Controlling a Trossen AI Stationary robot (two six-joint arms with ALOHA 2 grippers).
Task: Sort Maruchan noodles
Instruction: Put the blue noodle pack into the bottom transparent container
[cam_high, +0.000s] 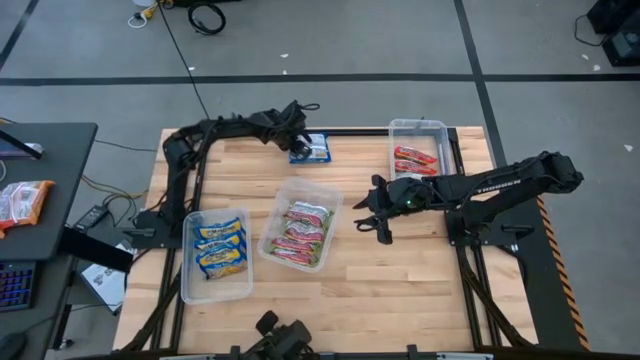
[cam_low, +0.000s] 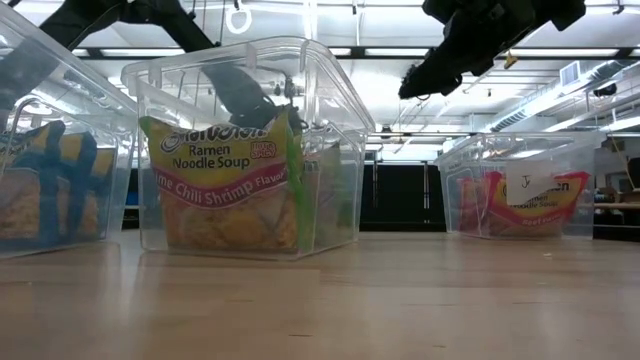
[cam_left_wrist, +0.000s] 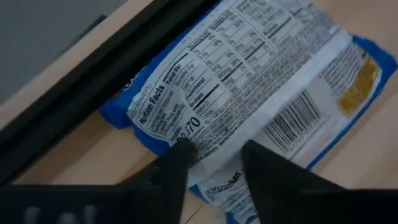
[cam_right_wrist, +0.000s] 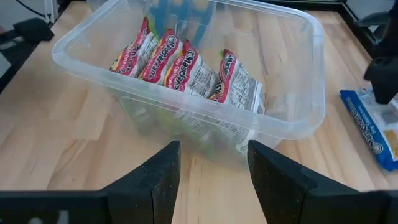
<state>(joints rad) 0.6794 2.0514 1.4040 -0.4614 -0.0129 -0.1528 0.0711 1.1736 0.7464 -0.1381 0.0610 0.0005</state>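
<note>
Overhead, the left gripper (cam_high: 303, 140) sits at upper centre on a blue packet (cam_high: 316, 148) lying loose on the table (cam_high: 400, 270), seemingly mid-pickup. Its likely destination is the blue-and-yellow tub (cam_high: 214, 257) at lower left. The right gripper (cam_high: 374, 216) hovers spread beside the middle tub (cam_high: 300, 223).

Left wrist: fingers (cam_left_wrist: 171, 167) straddle the packet's seam (cam_left_wrist: 249, 112), not visibly pinching; closing comes next.

Right wrist: empty fingers (cam_right_wrist: 163, 168) face the tub of red-edged packets (cam_right_wrist: 186, 68).

The high view looks straight down on the whole tabletop (cam_high: 320, 270), while the low view sits at its surface, facing level into the room (tubs loom close). The left wrist view hangs very near a blue packet (cam_left_wrist: 249, 87); the right wrist view faces the middle tub (cam_right_wrist: 298, 118), which the high and low views share.
</note>
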